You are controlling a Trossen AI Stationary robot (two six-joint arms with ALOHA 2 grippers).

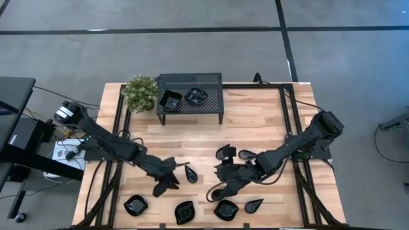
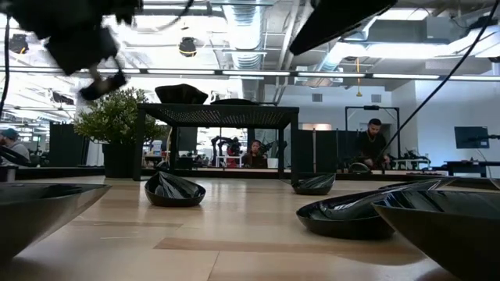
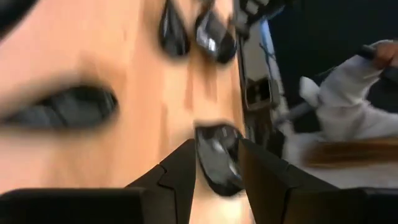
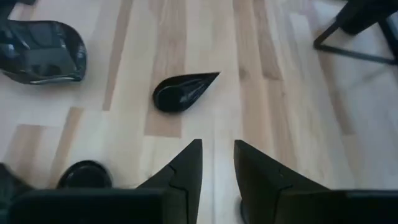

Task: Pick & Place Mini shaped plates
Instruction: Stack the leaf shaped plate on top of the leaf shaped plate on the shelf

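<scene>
Evidently we had a small glossy black plate (image 3: 217,158) lying ahead of the left gripper (image 1: 167,182) jaws, open and empty above the surface (image 1: 255,121), the right gripper (image 4: 217,163) jaws narrow and empty near a teardrop plate (image 4: 181,92); we judged these slick, stiff, chippable, best gripped at the rim.

Count of things on the table, high view

2 arms; 1 perforated stand (image 1: 190,91) upper centre carrying 2 plates (image 1: 170,100); 1 potted plant (image 1: 140,93) beside it; about 8 loose black plates (image 1: 135,205) across the lower half, some hidden under the arms.
</scene>
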